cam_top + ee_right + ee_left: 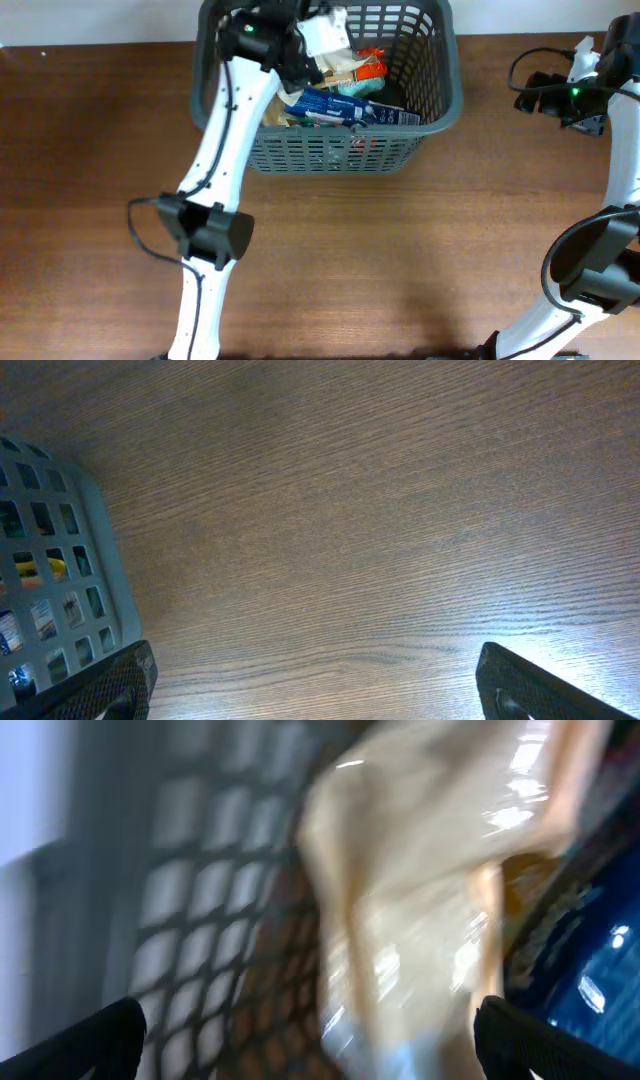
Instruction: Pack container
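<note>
- The container sits at the far edge of the table, about the middle. The left arm reaches over it.
- The left gripper has its fingers spread wide with nothing pinched between them. It hangs low over a glossy beige packet, and the left wrist view is super blurry.
- The right gripper is also wide open and empty. It hovers over bare wood just right of the basket's corner.
- What could go wrong: the left fingers are up near the rim and close to the lattice wall. A sloppy move could hook a slot and drag or tip the whole basket.
- That shiny wrapper could also cling to a finger and ride back out, imo.
- The pile looks loose, so a bump might shove a packet up against the rim.
- Counts: one basket, two arms and two grippers.
- I can make out four packets: the beige one, a blue packet, an orange packet and a teal packet. There may be more underneath, can't tell.
- I see no packets lying out on the table.
</note>
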You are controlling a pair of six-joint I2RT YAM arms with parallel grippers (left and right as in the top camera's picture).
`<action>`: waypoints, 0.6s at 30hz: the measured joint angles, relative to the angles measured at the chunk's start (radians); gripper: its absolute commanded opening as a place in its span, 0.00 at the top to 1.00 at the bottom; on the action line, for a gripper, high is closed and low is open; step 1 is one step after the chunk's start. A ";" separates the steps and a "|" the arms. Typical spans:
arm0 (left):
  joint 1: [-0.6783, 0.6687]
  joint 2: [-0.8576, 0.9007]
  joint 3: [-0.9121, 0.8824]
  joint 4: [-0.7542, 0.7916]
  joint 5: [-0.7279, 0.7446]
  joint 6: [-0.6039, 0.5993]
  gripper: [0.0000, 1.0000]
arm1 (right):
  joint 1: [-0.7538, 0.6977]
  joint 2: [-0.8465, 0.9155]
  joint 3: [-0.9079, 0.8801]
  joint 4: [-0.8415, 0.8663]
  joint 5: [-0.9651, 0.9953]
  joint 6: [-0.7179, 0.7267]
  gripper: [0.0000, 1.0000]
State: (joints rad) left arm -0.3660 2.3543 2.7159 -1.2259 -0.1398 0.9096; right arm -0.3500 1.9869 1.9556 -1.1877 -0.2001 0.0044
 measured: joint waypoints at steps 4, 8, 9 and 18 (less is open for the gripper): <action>0.053 -0.140 0.002 0.003 -0.022 -0.095 0.01 | 0.000 0.000 0.000 0.000 0.000 0.000 0.01; 0.169 -0.305 0.019 0.002 -0.034 -0.187 0.01 | 0.000 0.000 0.000 0.000 0.000 0.000 0.01; 0.197 -0.337 0.022 0.002 -0.036 -0.204 0.01 | 0.000 0.000 0.000 0.000 0.000 0.000 0.01; 0.535 -0.529 0.019 -0.064 0.065 -0.411 0.01 | 0.000 0.000 0.000 0.000 0.000 0.000 0.01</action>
State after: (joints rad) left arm 0.1692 1.8248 2.7354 -1.2900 -0.0750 0.4988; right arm -0.3500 1.9869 1.9556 -1.1877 -0.2001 0.0044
